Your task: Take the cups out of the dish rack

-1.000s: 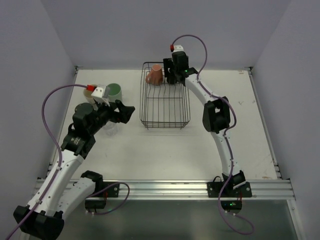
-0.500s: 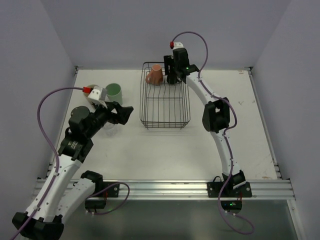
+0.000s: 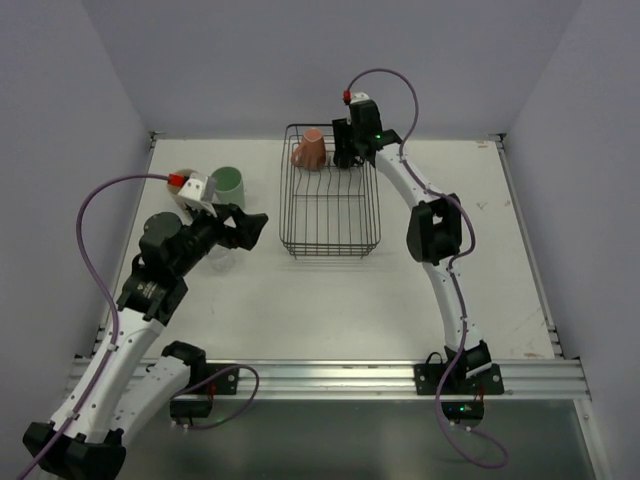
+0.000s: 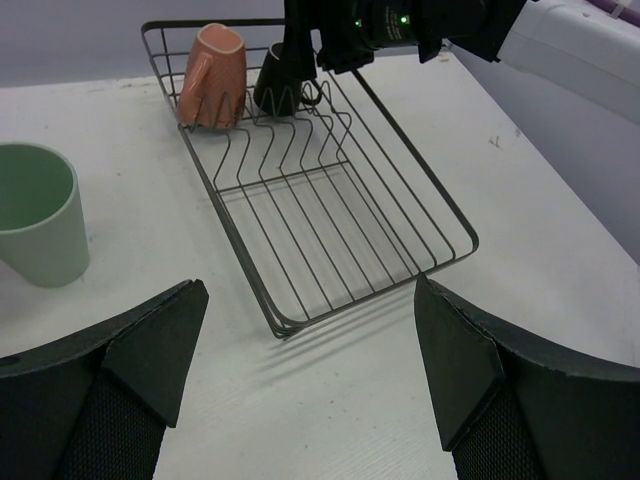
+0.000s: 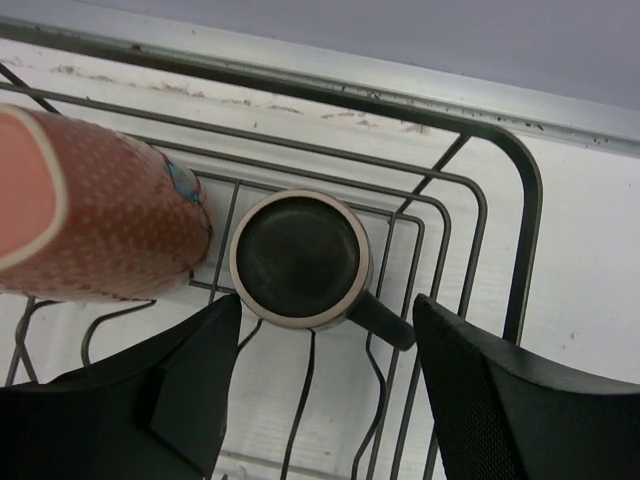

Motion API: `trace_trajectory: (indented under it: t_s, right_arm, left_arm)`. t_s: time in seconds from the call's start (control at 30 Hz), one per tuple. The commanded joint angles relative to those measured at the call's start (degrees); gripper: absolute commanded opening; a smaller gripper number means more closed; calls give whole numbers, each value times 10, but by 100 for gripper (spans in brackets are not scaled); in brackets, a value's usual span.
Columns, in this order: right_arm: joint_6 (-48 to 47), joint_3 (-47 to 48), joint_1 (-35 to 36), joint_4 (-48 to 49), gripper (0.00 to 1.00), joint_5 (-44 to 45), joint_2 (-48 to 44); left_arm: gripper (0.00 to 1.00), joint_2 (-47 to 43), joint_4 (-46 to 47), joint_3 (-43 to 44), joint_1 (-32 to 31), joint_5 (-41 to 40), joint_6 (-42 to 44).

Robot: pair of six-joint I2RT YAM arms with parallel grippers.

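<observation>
Right wrist view: small black mug (image 5: 300, 258) sits between fingers (image 5: 180, 400) of the parted right pincer (image 5: 326, 304)

left arm (image 3: 115, 345) and right arm (image 3: 450, 295): white links, black joints, purple cables (image 3: 84, 220), black wedge-shaped fingers (image 4: 150, 345)

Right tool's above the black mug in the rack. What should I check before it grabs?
1. Right tool open wider than the black mug: ok.
2. Mug between the fingers: ok, slightly off-centre.
3. Mug handle clear of the fingers: cannot tell, it points toward one.
4. Pink mug clear of the closing path: cannot tell, it sits right beside.
5. Tool low enough inside the dish rack: cannot tell.
6. Left tool away from the rack: ok, open, outside it.
</observation>
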Motion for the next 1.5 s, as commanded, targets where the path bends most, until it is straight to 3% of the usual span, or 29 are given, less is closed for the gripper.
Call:
trace_trajectory:
  t_s: [0.0, 0.13, 0.17, 0.23, 0.43, 0.47, 0.5, 0.6, 0.93, 1.13, 1.27, 1.37, 1.47]
  right_arm:
    - [-14, -9, -3, -31, 72, 1, -5]
    - [-14, -162, 1, 45, 68, -3, -88]
    - [-13, -185, 0, 63, 60, -3, -101]
    - [-4, -234, 0, 88, 58, -7, -122]
    - [14, -376, 1, 157, 59, -17, -213]
    - [15, -389, 1, 170, 61, -19, -233]
    - [18, -401, 2, 173, 68, -24, -240]
    - [16, -380, 1, 160, 81, -26, -240]
    - [23, -245, 1, 104, 85, -14, -143]
    - [21, -189, -1, 76, 75, -5, -113]
    - [24, -202, 0, 70, 80, 2, -117]
    - [20, -204, -1, 67, 78, 2, -116]
    - [17, -207, -1, 82, 64, -3, -119]
  left_arm:
    - [92, -1, 25, -5, -4, -7, 13]
    - [92, 3, 30, -6, -4, -2, 10]
    - [92, 3, 31, -7, -4, 1, 8]
    - [92, 4, 35, -8, -4, 3, 6]
    - [92, 5, 37, -12, -4, 6, 1]
    - [92, 5, 38, -12, -4, 8, 0]
    - [92, 7, 40, -12, -4, 10, 0]
    - [92, 12, 42, -10, -4, 13, -2]
    - [92, 18, 43, -12, -4, 11, -6]
    - [92, 27, 45, -6, -4, 13, -9]
    - [92, 27, 45, -5, -4, 10, -12]
    - [92, 32, 47, -5, -4, 12, -14]
    - [92, 34, 49, -4, -4, 17, -18]
